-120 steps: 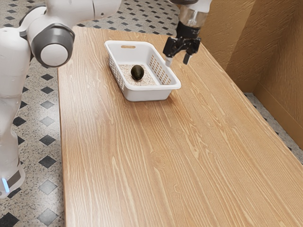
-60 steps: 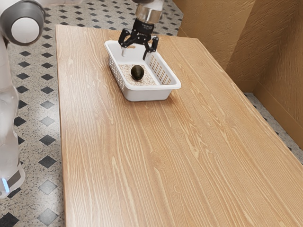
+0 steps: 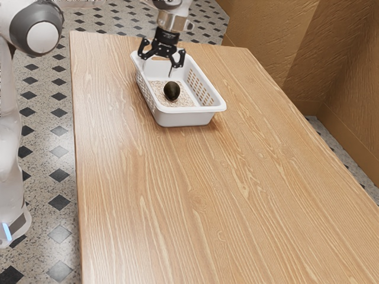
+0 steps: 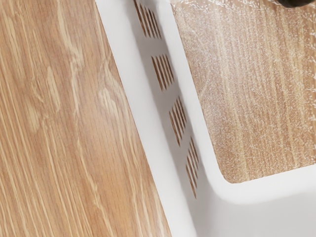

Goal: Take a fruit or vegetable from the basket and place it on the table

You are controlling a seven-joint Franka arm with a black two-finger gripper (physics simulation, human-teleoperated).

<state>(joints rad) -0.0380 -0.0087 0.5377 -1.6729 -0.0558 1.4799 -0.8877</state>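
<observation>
Over the far end of the white basket, my gripper (image 3: 157, 70) hangs with its fingers spread wide and nothing between them. A dark, egg-shaped avocado (image 3: 172, 90) lies on the floor of the basket (image 3: 186, 119), a little nearer the exterior view's front than the fingertips, and apart from them. In the wrist view, the slotted wall and rim of the basket (image 4: 148, 128) run under my hand, and part of the dark avocado (image 4: 296, 2) shows at the border.
The basket stands on the wooden table (image 3: 207, 195), near its far end. Its raised walls surround the avocado. A brown textured wall (image 3: 331, 65) rises beyond the table at the exterior view's right.
My hand has swept toward the exterior view's left, from beside the basket's right-hand wall to above its far end, and come slightly lower in the last half second. Basket and avocado have stayed put.
</observation>
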